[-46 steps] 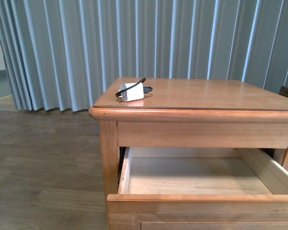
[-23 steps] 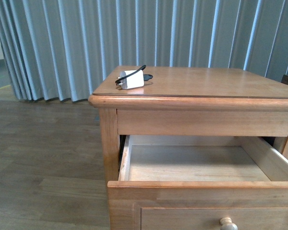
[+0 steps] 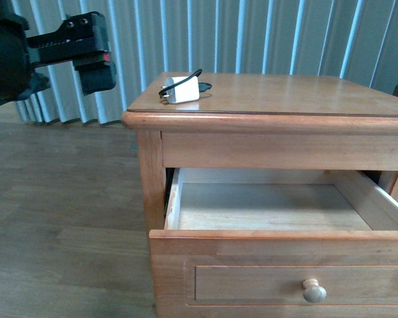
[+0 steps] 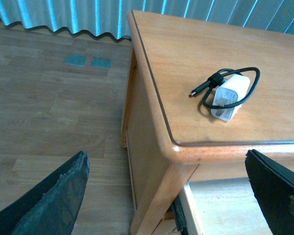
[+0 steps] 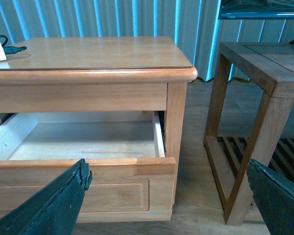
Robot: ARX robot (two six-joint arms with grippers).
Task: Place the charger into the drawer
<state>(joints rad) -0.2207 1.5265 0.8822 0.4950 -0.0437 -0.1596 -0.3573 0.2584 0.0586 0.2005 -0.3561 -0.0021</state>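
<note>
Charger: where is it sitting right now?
In the front view the charger lies on the cabinet top, near its left edge, above the open drawer.

Black, boxy left arm (image 3: 66,46) of hard plastic or metal, its flat bar dotted with small round screw heads. At one end, a bulbous dark housing (image 3: 3,59) with a faint green sheen. Under the bar, a squarish black block (image 3: 96,73) bearing a thin red strip, possibly a label, too small to read. On the left gripper (image 4: 165,161), two matte black wedge-shaped fingers (image 4: 59,200), rough and speckled along the edges. On the right gripper (image 5: 167,169), matching dark wedges (image 5: 54,205), tinged greenish.
</note>
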